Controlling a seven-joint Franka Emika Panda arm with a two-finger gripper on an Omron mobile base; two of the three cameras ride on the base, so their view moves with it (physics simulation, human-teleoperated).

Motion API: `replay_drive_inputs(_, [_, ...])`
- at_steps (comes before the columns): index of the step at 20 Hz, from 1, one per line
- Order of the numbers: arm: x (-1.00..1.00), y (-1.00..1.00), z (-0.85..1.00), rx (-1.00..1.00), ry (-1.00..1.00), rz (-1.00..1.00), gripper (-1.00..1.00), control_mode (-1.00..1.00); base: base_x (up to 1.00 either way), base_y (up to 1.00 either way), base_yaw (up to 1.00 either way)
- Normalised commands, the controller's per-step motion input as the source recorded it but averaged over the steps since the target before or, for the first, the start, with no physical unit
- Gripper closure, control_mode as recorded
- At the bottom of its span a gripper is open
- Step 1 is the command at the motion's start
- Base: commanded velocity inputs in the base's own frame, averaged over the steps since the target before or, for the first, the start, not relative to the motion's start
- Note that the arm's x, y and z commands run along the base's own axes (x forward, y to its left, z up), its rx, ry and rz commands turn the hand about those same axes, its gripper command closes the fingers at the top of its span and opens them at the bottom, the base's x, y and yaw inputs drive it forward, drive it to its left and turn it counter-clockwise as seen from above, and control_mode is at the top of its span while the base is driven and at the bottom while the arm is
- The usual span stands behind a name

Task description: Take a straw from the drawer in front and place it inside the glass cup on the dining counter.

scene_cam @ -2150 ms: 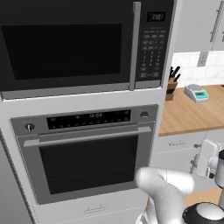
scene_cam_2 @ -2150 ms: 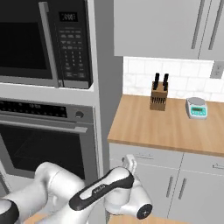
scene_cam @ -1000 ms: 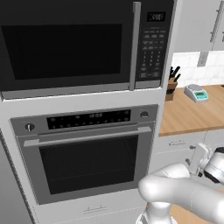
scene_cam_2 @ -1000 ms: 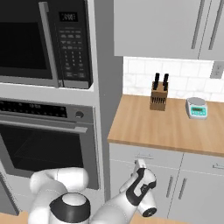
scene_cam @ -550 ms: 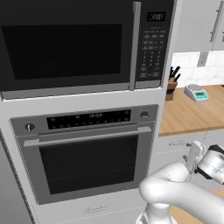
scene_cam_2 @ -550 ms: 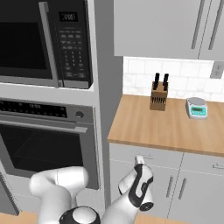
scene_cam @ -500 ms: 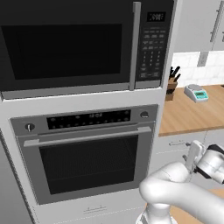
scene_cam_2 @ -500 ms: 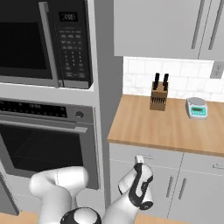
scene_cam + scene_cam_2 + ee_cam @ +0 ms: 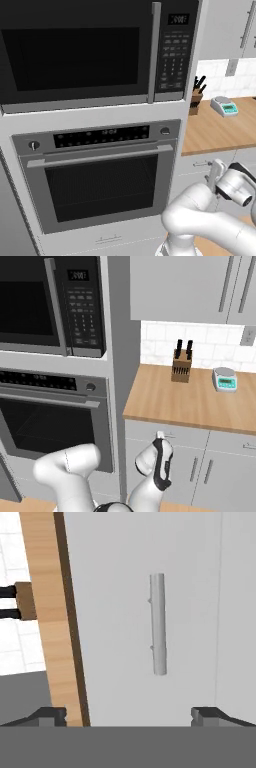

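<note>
Gripper (image 9: 128, 714) had swung up to the drawer (image 9: 145, 612) under the bench, jaws wide, clear of handle (image 9: 158, 624) (straw presumably inside, unseen); roll misalignment could make them miss the bar

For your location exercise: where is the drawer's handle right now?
In the hand view the handle sits on the shut drawer front, ahead of the open gripper, beside the wooden worktop edge.

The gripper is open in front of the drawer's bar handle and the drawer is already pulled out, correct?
Not quite. The hand view shows the drawer shut, its front flush under the worktop. The rest holds: the gripper is open, facing the bar handle without touching it.
</note>
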Motion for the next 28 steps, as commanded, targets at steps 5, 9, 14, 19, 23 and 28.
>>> replay_drive_inputs(5, [0.34, -0.29, -0.20, 0.00, 0.00, -0.01, -1.00, -1.00, 0.00, 0.00, 0.00])
replay_drive_inputs(9, [0.30, -0.34, -0.32, 0.00, 0.04, 0.00, -1.00, -1.00, 0.00, 0.00, 0.00])
replay_drive_inputs(14, [0.40, -0.27, -0.23, 0.00, 0.05, 0.00, -1.00, -1.00, 0.00, 0.00, 0.00])
replay_drive_inputs(19, [0.47, -0.10, -0.21, 0.00, 0.02, 0.00, -1.00, -1.00, 0.00, 0.00, 0.00])
replay_drive_inputs(23, [0.46, -0.02, -0.33, 0.00, 0.03, 0.00, -1.00, -1.00, 0.00, 0.00, 0.00])
replay_drive_inputs(28, [0.31, -0.07, -0.46, 0.00, 0.03, 0.00, -1.00, -1.00, 0.00, 0.00, 0.00])
